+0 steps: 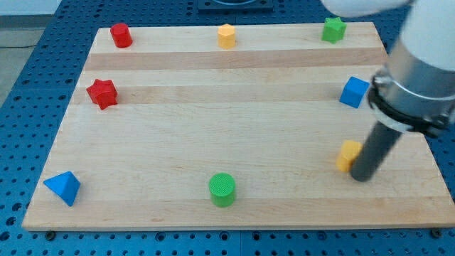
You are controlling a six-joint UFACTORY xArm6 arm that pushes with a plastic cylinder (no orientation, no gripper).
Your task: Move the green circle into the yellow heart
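Start at the left. Leave alone the blue pyramid (64,187), well left of the green circle (222,190) and level with it, and also the red star (102,93) and red cylinder (121,35), up and left of the circle.

Find the circle itself low on the surface (213,121), close to the bottom edge, roughly mid-width. Ignore the yellow hexagon (226,35), straight above the circle at the top edge.

Aim for the yellow heart (348,155), right of the circle and a little higher. Note my tip (362,176) further right again, just beside the heart on its far side, perhaps touching it. Treat the tool as a bare rod: no jaws to open or close, and nothing held.

Judged best: lead my tip away from the heart without nudging it. Circle round above the green circle rather than below, given the thin strip by the edge. Settle at its left and slightly lower side, then push right and gently upward.

Use the bare wood between circle and heart. Keep off the blue cube (354,92) and green star (333,29), far up and right of the circle.
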